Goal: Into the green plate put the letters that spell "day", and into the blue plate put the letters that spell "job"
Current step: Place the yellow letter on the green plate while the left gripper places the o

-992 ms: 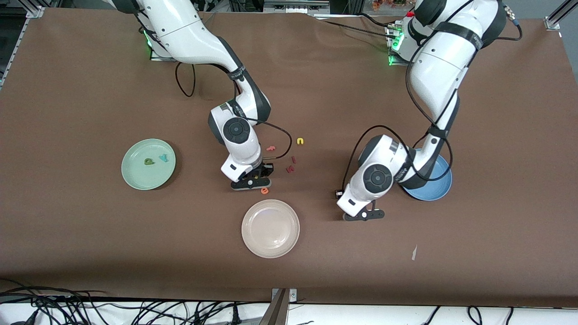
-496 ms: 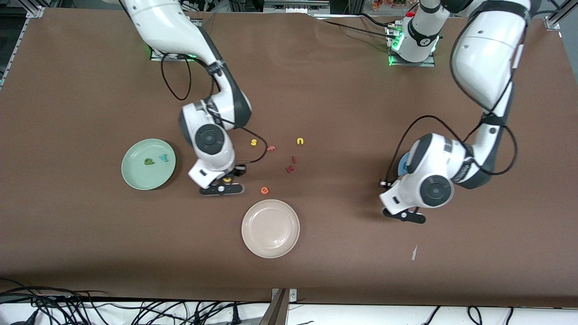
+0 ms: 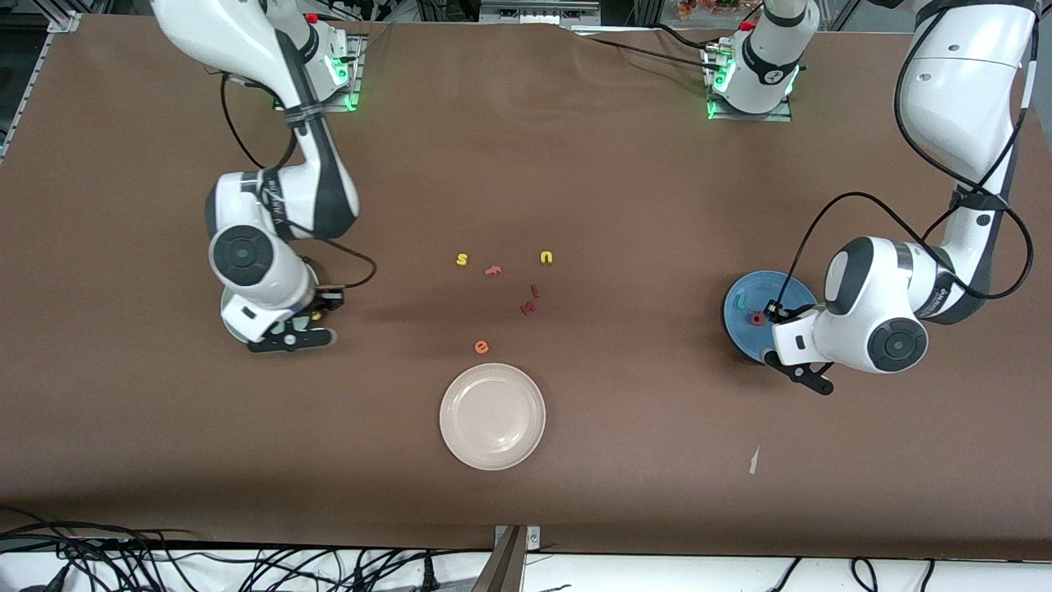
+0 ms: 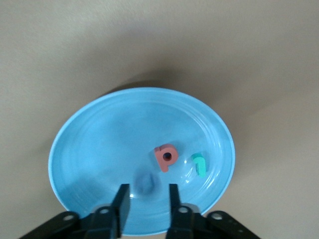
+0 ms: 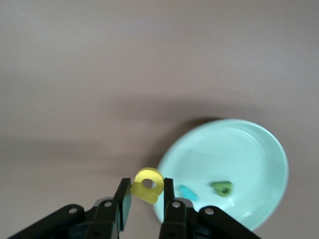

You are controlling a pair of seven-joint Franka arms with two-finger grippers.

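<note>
My right gripper (image 5: 146, 196) is shut on the yellow a (image 5: 148, 185) and hangs over the rim of the green plate (image 5: 234, 149) on the side toward the table's middle. The teal y (image 5: 187, 191) and the dark green d (image 5: 222, 188) lie in that plate. My left gripper (image 4: 147, 193) stands open over the blue plate (image 4: 99, 144), near its edge. The salmon b (image 4: 165, 157) and the teal j (image 4: 200, 164) lie in it. The blue o (image 4: 146, 182) shows as a dark blur just off the fingertips, free of them.
Loose letters lie mid-table: a yellow s (image 3: 462, 260), a salmon f (image 3: 493, 270), a yellow u (image 3: 546, 257), two dark red letters (image 3: 530, 306) and an orange e (image 3: 482, 347). A cream-white plate (image 3: 492, 416) sits nearer the front camera than they do.
The right arm carried the yellow a from the loose letters to the green plate. The left arm swung over the blue plate, and its jaws opened and let go of the blue o.
</note>
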